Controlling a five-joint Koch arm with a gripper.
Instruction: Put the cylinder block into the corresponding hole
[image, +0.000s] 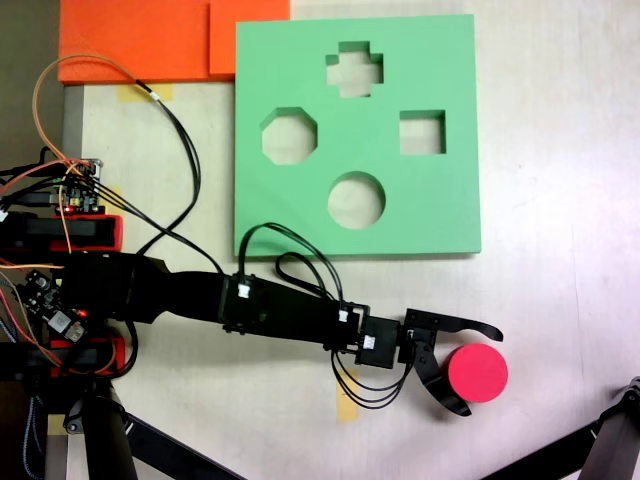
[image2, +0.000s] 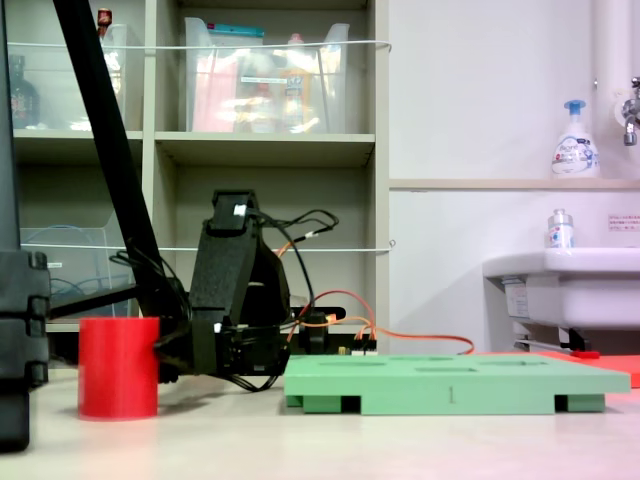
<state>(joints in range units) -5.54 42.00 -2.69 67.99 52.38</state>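
The claw (image: 482, 368) is spread wide, its two black jaws standing on either side of the cylinder block (image: 477, 373) without pressing it; from above, one jaw runs just past the upper edge of the block and the curved one wraps its lower left side. In the low side view the block (image2: 118, 367) stands upright on the table, with the dark arm (image2: 232, 300) right behind it.

The table (image: 560, 300) is pale, off-white and lightly scuffed, with small strips of yellowish tape (image: 346, 405) stuck to it. Behind it the room has a beige shelving unit (image2: 260, 150) holding clear plastic bins (image2: 270, 75) with assorted, unclear contents, a white sink (image2: 565, 285) at the right, and a pump soap bottle (image2: 574, 140) on a ledge above it.

The green foam board (image: 440, 190) lies flat, well apart from the block. It has four cutouts, all unfilled: a cross, an octagon, a square, and the round hole (image: 356, 200) nearest the arm. Orange foam sheets (image: 150, 40) lie at the table's far corner, touching the board's edge.

The block is a bright red, short foam cylinder with a flat round top, matte and smooth, and it looks close in width to the round hole.
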